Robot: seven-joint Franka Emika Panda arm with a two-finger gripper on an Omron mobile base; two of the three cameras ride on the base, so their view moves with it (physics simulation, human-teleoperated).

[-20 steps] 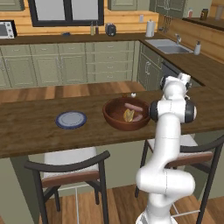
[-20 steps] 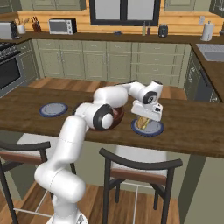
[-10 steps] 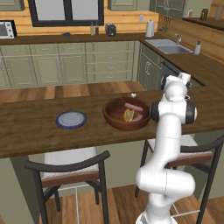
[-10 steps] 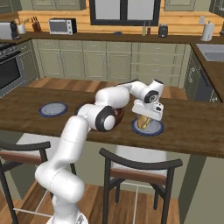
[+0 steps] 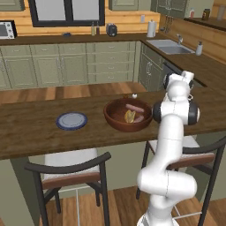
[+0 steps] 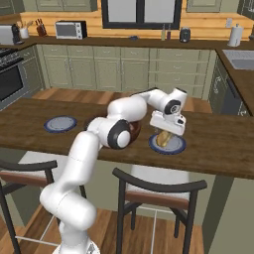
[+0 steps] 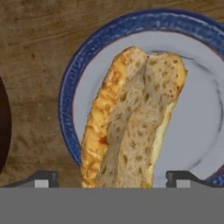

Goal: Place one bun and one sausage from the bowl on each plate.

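Observation:
A golden-yellow bun [image 7: 131, 118] lies on the right blue-grey plate [image 7: 197, 113], split side up. My gripper [image 7: 113, 177] hangs just above it, open, its fingertips [image 7: 43, 177] standing wide on either side of the bun's near end. From the right base, the same bun [image 6: 162, 139] and plate [image 6: 178, 147] sit under my hand. The dark wooden bowl [image 5: 110, 118] holds another bun [image 5: 129, 116] and two sausages [image 5: 134, 108]. The left plate [image 5: 71, 120] is bare.
The wooden island counter [image 6: 223, 144] carries everything, with two bar stools [image 5: 70, 167] along its near side. A small white object [image 5: 134, 95] stands behind the bowl. My arm reaches across the bowl from the left in the right base view.

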